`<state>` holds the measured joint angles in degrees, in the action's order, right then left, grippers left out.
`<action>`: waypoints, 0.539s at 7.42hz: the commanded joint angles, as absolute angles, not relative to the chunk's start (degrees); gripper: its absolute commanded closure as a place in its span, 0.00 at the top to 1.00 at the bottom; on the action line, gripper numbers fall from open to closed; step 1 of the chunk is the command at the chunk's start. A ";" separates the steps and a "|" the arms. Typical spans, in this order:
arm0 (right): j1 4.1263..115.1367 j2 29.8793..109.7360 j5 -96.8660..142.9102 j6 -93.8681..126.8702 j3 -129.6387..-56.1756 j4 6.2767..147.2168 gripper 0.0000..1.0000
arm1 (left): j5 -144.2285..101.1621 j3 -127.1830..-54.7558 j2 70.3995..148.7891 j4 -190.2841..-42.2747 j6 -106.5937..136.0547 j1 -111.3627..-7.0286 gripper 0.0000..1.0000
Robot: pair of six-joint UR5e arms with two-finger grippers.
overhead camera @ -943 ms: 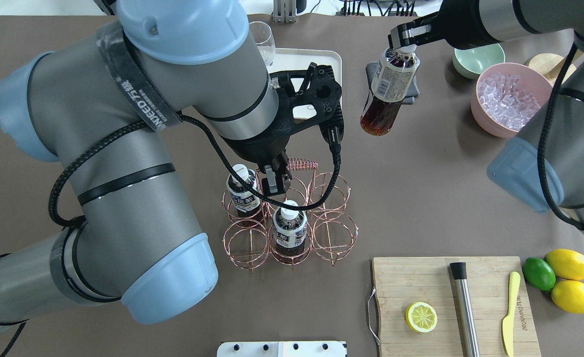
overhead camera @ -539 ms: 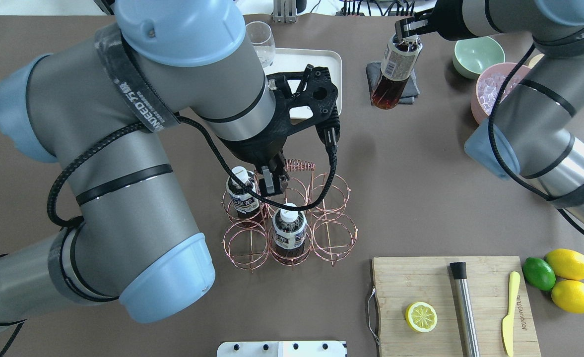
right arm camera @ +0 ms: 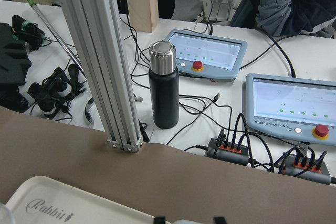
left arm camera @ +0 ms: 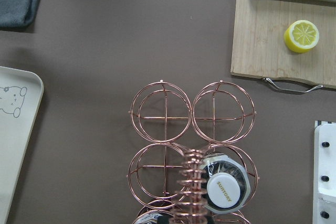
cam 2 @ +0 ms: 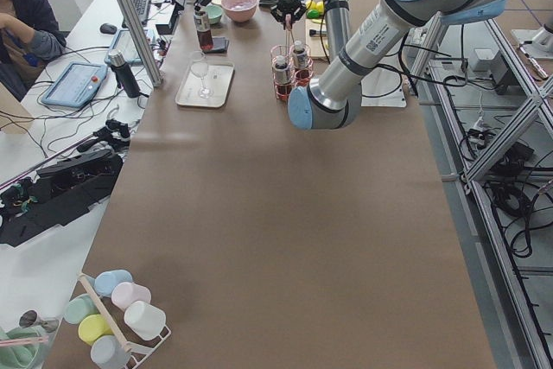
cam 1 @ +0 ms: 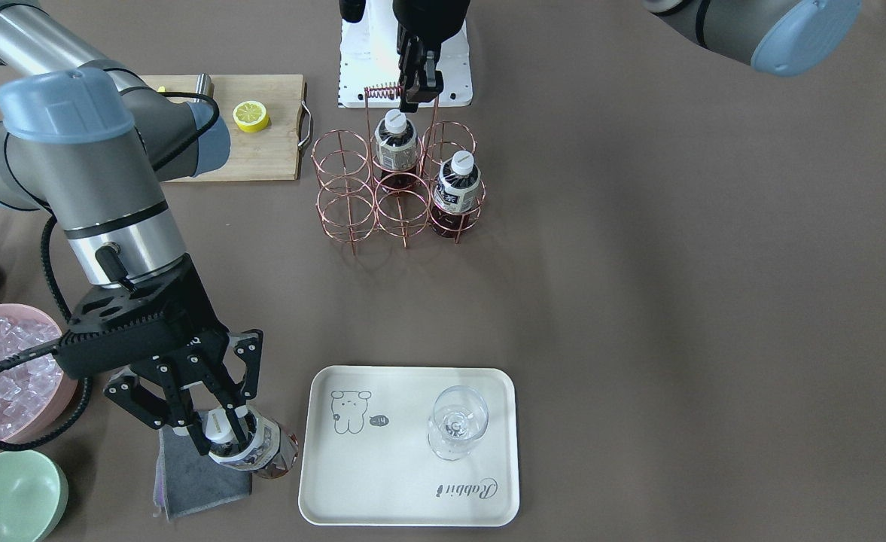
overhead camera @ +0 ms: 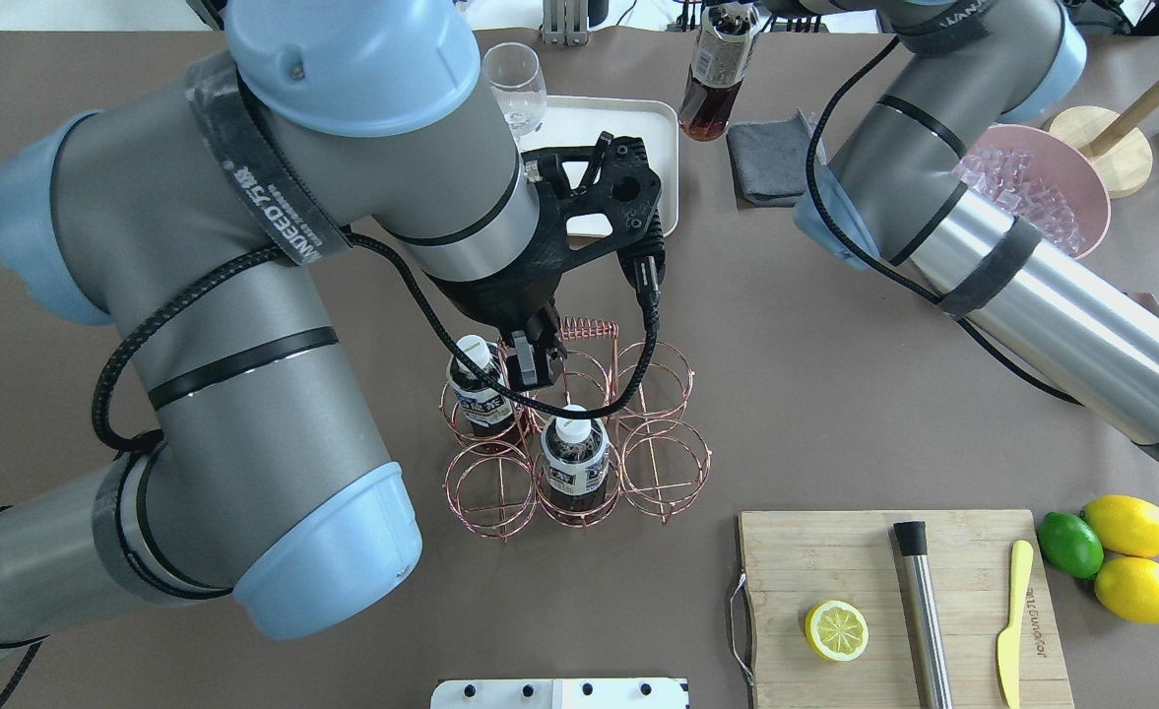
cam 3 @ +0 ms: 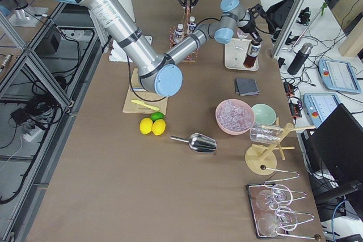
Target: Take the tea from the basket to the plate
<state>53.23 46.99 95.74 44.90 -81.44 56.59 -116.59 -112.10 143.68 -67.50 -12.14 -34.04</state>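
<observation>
My right gripper point(cam 1: 223, 434) is shut on the white cap of a tea bottle point(cam 1: 262, 452) and holds it tilted above the table, just beside the plate point(cam 1: 382, 482) and the grey cloth. In the overhead view this bottle point(overhead camera: 720, 74) hangs at the plate's point(overhead camera: 594, 113) far right corner. My left gripper point(overhead camera: 523, 359) is shut on the coiled handle point(overhead camera: 587, 327) of the copper wire basket point(overhead camera: 444, 483). Two more tea bottles point(overhead camera: 481, 386) point(overhead camera: 575, 458) stand in the basket's rings. The left wrist view looks down on one cap point(left arm camera: 227, 195) and empty rings point(left arm camera: 163, 118).
A stemmed glass point(cam 1: 456, 421) stands on the plate. The grey cloth point(overhead camera: 771, 158), a pink bowl of ice point(overhead camera: 1042, 192) and a green bowl point(cam 1: 10, 497) lie near the right arm. A cutting board point(overhead camera: 894, 601) carries a lemon half, muddler and knife.
My right gripper has carried the tea bottle leftward and farther away, from over the grey cloth to the plate's far right corner. My left gripper has stayed on the basket handle.
</observation>
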 commanded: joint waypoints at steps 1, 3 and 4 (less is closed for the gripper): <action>49.25 43.33 90.29 48.76 -77.00 56.51 0.00 | -116.54 -112.15 143.26 -67.50 -12.30 -34.36 0.00; 45.80 41.23 86.93 50.80 -75.59 57.04 0.00 | -116.54 -112.50 143.17 -67.41 -12.30 -35.06 0.00; 45.01 41.22 85.79 50.80 -75.59 57.04 0.00 | -116.72 -113.02 143.09 -67.24 -12.39 -36.03 0.00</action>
